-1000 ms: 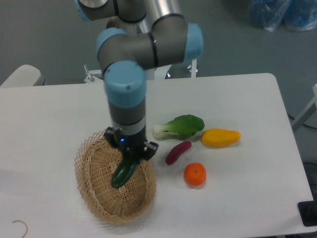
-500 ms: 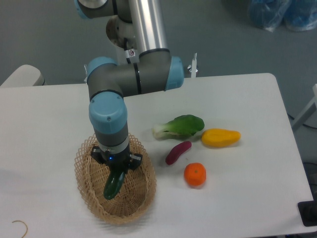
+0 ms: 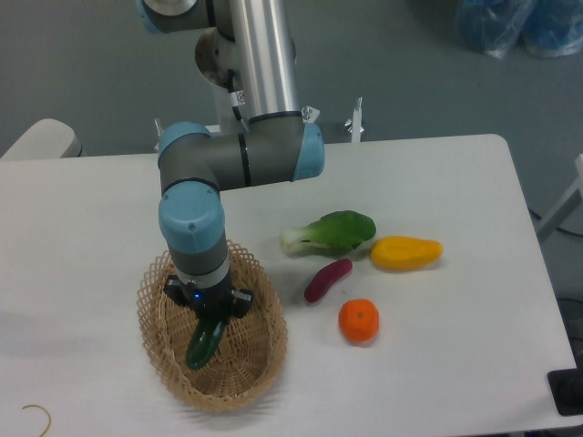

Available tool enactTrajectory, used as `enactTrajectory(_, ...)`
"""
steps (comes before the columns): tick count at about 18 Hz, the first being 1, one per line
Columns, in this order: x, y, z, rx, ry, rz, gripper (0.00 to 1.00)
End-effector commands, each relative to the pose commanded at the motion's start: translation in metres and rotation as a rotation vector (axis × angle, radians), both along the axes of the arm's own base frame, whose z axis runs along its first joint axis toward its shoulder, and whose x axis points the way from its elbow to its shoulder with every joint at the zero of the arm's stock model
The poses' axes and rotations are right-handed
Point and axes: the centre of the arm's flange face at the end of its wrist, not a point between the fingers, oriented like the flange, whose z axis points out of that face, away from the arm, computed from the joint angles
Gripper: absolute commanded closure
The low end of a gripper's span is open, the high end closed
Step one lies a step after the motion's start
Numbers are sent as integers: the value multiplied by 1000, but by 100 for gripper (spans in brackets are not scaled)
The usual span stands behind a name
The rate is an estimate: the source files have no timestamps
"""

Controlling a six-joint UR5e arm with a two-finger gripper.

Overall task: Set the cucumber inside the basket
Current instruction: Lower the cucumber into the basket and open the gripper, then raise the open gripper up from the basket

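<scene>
A white rectangular table [image 3: 437, 182] fills most of the frame. The grey and light-blue robot arm [image 3: 237, 159] comes down from the top centre, bends left and points straight down over the lower left. There sits the oval tan woven wicker basket [image 3: 264, 350] with its lacy looped rim. The arm's black two-finger gripper [image 3: 209, 314] is inside the basket's opening, its fingers closed on the upper end of the smooth, glossy dark green cucumber [image 3: 204, 343]. The cucumber hangs tilted, its lower end pointing down-left within the basket; whether it touches the basket floor cannot be told. Right of the basket, at mid-frame, lie a leafy green bok choy with a white stem [image 3: 330, 231], a yellow elongated vegetable [image 3: 405, 252], a round orange fruit [image 3: 359, 320] and a small purple eggplant-like piece [image 3: 327, 279], all apart from the basket.
</scene>
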Motion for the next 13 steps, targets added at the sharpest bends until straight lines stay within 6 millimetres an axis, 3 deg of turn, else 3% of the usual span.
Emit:
enactTrajectory(3, -6, 7, 17, 29, 23, 0, 0)
enactTrajectory(6, -22, 19, 53, 88, 64, 10, 0)
enactTrajectory(9, -53, 23, 91, 146, 118, 8, 0)
enactTrajectory(13, -98, -12, 125, 113, 220, -87, 0)
